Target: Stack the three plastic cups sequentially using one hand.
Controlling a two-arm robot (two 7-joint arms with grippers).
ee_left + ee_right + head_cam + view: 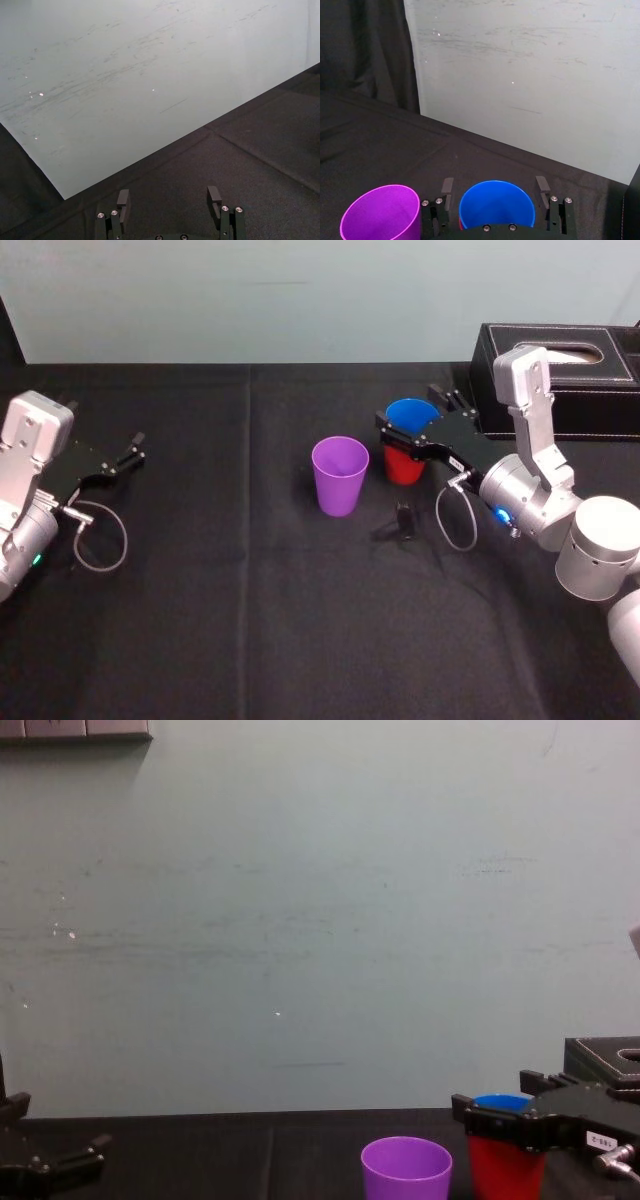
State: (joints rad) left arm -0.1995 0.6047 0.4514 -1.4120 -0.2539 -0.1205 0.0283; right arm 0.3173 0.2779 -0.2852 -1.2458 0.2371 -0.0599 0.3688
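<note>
While nested, blue cup upright, mouth-up.

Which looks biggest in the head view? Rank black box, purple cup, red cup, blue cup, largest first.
1. black box, though cropped.
2. purple cup.
3. red cup and blue cup: nested, partly hidden by the right hand around them; visible parts look alike.

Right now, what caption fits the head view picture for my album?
Right gripper open around the blue cup nested in the red cup, purple cup beside them, left gripper parked aside.
</note>
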